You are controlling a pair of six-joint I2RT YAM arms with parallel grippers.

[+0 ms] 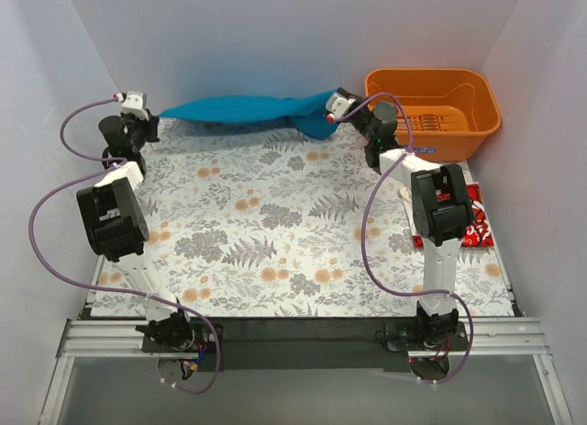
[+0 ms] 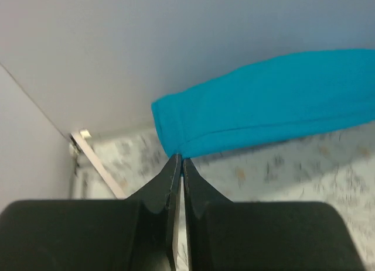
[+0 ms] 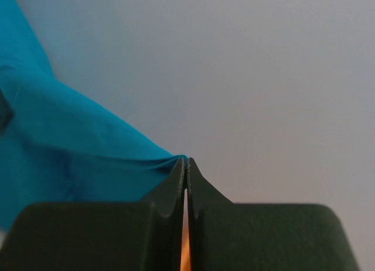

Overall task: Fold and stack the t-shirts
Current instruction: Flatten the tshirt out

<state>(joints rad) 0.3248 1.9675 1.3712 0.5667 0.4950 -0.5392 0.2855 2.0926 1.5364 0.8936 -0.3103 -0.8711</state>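
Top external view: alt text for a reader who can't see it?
The left arm and right arm reach across the floral table, jaws shut on opposite ends of a teal-blue t-shirt stretched along its far edge. An orange basket sits at far right; a red t-shirt lies near it, partly behind the right arm.

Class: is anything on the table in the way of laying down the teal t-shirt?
Nothing visible. The patterned table in front of the teal t-shirt is bare; the orange basket and red t-shirt lie off to the right.
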